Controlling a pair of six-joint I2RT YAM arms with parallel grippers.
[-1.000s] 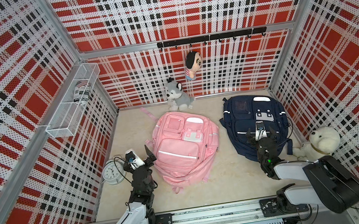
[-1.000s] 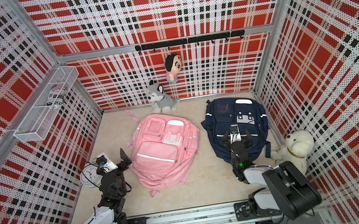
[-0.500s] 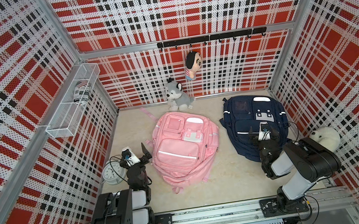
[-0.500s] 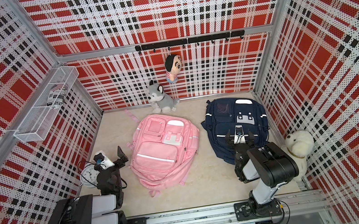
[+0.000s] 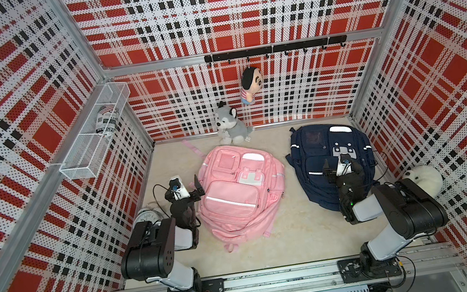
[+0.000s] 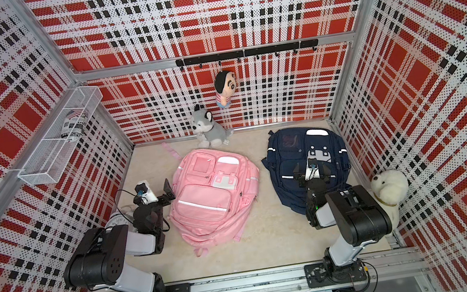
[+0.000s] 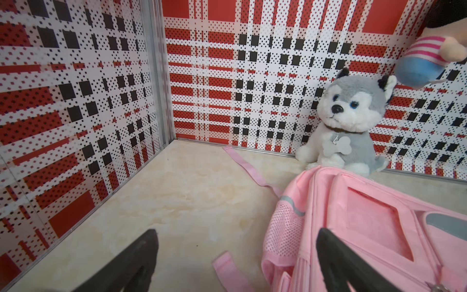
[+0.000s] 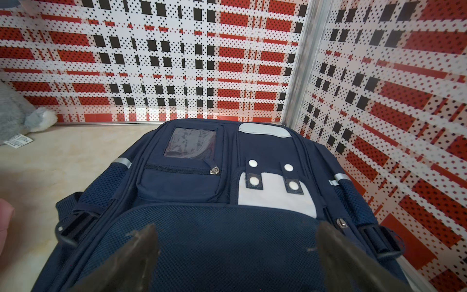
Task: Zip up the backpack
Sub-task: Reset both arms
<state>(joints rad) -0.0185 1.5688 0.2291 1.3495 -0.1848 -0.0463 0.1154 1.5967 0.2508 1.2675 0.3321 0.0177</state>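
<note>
Two backpacks, both lying flat with the front face up on the beige table (image 5: pixel 294 237). Pink backpack (image 5: pixel 240 195): centre of the table, long axis running from the near rail toward the back wall and slightly skewed. The end with the small pockets points to the back wall and the large front pocket lies at the near end; a loose pink strap (image 7: pixel 242 164) trails from the far end. Navy backpack (image 5: pixel 311 154): just to the right of the pink one and apart from it, close to the right wall, on the same near-to-far axis. Its clear-window pocket faces the back wall and its mesh panel (image 8: pixel 227 240) lies nearest the arms. Which end is the top cannot be told for either pack. A small zip pull (image 8: pixel 214 171) sits at one end of the navy window pocket's zip. Left gripper (image 7: pixel 236 235): jaws spread wide and empty, held well above the table at the pink backpack's left edge, one finger over that edge; contact cannot be told. Right gripper (image 8: pixel 236 230): jaws spread wide and empty, above the navy mesh panel. Also present: husky plush (image 5: pixel 231 125) against the back wall just behind the pink backpack, doll (image 5: pixel 250 85) hanging from the hook rail, white plush (image 5: pixel 423 180) by the right wall, alarm clock (image 5: pixel 149 219) by the left arm.
</note>
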